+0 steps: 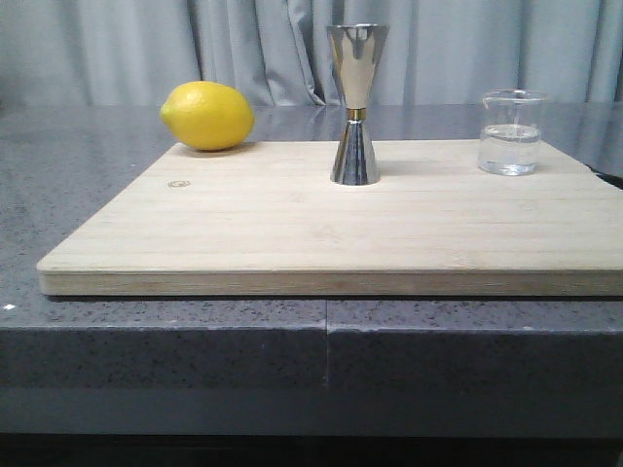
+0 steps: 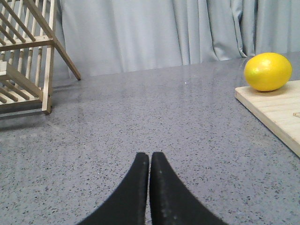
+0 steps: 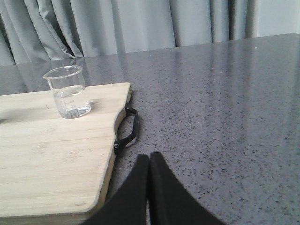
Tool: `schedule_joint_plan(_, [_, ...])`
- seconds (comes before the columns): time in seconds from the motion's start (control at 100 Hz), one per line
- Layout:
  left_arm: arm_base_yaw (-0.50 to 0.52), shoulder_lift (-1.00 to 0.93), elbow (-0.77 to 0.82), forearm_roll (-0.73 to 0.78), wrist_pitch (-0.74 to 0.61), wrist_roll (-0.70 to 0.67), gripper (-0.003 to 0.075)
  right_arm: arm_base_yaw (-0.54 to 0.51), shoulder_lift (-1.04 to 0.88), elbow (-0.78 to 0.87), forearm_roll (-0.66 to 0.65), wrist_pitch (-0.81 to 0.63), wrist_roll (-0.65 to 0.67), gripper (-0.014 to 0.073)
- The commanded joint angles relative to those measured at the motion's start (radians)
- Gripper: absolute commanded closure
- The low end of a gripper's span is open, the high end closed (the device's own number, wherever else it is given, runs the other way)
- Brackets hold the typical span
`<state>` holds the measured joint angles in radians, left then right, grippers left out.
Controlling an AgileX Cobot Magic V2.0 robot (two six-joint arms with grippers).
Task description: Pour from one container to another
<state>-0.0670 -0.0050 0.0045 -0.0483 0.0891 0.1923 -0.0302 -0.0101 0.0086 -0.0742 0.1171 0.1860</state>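
The beaker bears faint white markings; none readable.

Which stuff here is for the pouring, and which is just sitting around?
For the pouring:
beaker, liquid inside
jigger, upright on the board

Just sitting around:
lemon, on the board's far left corner
wooden rack, off on the counter

Both grippers, left and right, are shut and empty.

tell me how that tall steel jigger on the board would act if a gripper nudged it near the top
The jigger would probably tip rather than slide: it is tall, pinched at a narrow waist, and stands on a small base on the wooden board. Its polished metal looks slippery to grip. It is likely rigid, not fragile.
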Motion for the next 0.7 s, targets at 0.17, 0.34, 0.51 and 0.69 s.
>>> schedule_joint_plan(0.17, [0.000, -0.024, 0.022, -0.006, -0.102, -0.012, 0.0741, -0.006, -0.019, 0.028, -0.001, -0.078, -0.009, 0.0655])
schedule_joint_plan(0.34, [0.000, -0.024, 0.022, -0.006, -0.102, -0.012, 0.0741, -0.006, -0.019, 0.028, -0.001, -0.078, -0.009, 0.0655])
schedule_joint_plan(0.51, [0.000, -0.024, 0.022, -0.006, -0.102, -0.012, 0.0741, -0.006, -0.019, 0.028, -0.001, -0.078, -0.009, 0.0655])
schedule_joint_plan(0.69, [0.000, -0.024, 0.022, -0.039, -0.102, -0.012, 0.0741, -0.006, -0.019, 0.028, -0.001, -0.081, -0.007, 0.0655])
